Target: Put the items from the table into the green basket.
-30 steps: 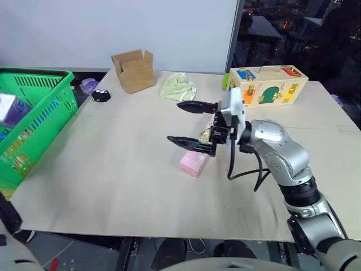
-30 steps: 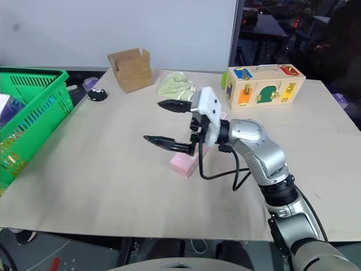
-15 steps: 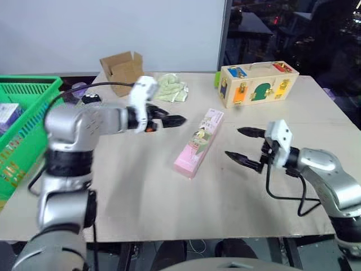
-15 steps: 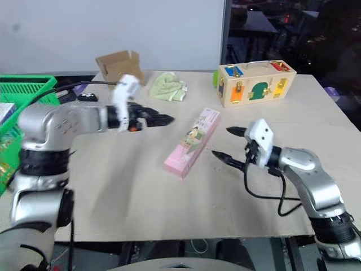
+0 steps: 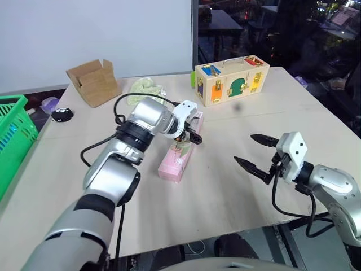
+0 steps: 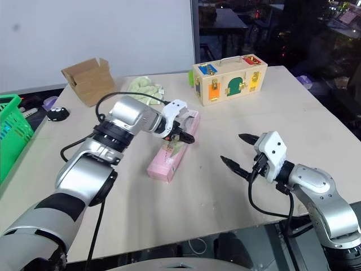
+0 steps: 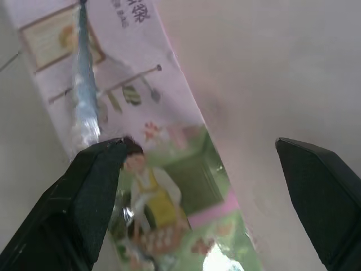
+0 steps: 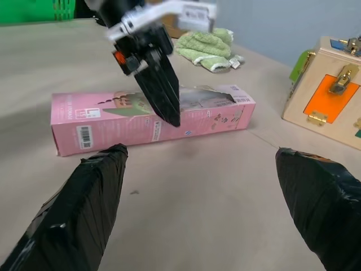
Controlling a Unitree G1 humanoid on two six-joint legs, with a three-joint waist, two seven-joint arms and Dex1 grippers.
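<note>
The long pink carton (image 5: 176, 157) lies flat near the middle of the table (image 5: 225, 197), its printed side up. My left gripper (image 5: 189, 135) points down at the carton's far half, open, with its fingertips just above or on the top face; I cannot tell if they touch. In the left wrist view the carton (image 7: 169, 169) fills only the left part of the gap between the spread fingers. My right gripper (image 5: 256, 151) hovers open over the table to the carton's right, nothing in it. The green basket (image 5: 11, 135) stands at the table's far left.
A wooden box with coloured latches (image 5: 231, 79) stands at the back right, an open cardboard box (image 5: 93, 82) at the back left, and a green cloth (image 5: 145, 87) between them. A small black object (image 5: 62, 114) lies near the basket.
The view has swung right. My left arm came in from the left and tipped down over the carton. My right gripper drew back from above the carton to the right, still open.
</note>
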